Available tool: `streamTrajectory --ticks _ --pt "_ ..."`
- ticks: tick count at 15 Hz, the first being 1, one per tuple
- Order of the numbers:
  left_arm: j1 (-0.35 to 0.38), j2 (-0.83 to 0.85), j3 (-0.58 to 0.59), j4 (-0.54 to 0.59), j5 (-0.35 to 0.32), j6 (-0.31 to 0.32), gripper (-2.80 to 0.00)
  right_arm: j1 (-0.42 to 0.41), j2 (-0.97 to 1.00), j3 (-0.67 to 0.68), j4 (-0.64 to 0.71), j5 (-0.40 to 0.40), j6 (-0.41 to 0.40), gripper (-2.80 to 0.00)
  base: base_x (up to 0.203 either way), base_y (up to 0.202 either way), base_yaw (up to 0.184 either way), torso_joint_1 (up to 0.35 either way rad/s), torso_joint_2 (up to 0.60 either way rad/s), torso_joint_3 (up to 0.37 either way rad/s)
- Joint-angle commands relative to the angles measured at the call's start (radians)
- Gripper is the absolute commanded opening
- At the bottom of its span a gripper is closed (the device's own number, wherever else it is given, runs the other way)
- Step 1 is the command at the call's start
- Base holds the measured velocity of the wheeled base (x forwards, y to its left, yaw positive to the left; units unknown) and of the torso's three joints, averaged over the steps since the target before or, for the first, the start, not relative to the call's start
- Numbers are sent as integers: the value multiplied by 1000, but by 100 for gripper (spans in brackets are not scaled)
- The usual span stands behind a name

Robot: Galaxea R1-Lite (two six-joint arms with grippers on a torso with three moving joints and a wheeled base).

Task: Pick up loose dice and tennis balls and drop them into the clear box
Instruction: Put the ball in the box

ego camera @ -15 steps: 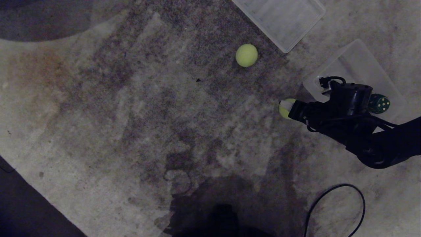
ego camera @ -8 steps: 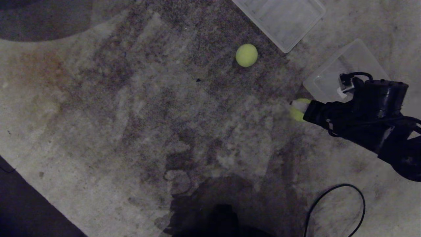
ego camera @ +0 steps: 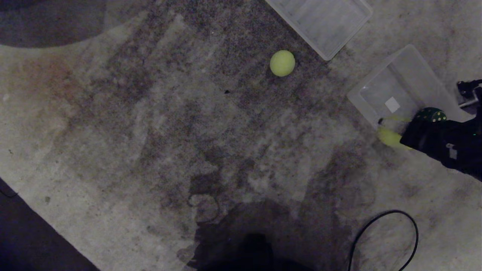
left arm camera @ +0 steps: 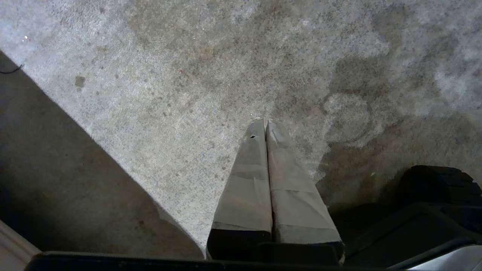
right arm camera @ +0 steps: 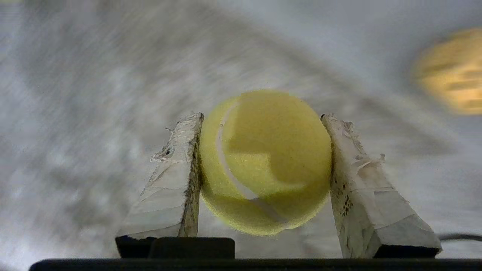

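Observation:
My right gripper is shut on a yellow-green tennis ball, which sits squeezed between the two taped fingers. In the head view this ball hangs at the near wall of the clear box. A dark green die lies inside the box, close behind the gripper. A second tennis ball rests loose on the rug further left. A blurred yellow-orange thing shows beyond the held ball. My left gripper is parked above the rug, shut and empty.
The flat translucent lid lies at the top, left of the box. A black cable loops on the rug at the lower right. The rug's edge runs diagonally at the lower left.
My right arm has swung to the right with the tennis ball, from left of the box to its near wall. The green die and the box's base have come into sight again.

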Motion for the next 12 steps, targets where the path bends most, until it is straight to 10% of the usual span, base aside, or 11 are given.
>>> streamTrajectory --ticks 1,7,8,12 --pt "-1 1 2 0 0 0 -280 -98 -27 17 -4 -2 2 -280 0 0 0 0 0 0" --pt "-1 1 2 0 0 0 -280 -210 106 -38 -104 -39 3 -280 0 0 0 0 0 0" --pt "0 1 2 0 0 0 -280 -211 127 -50 -122 -64 5 0 0 0 0 0 0 0" --pt "-1 1 2 0 0 0 -280 -202 140 -48 -195 -84 5 0 0 0 0 0 0 0"
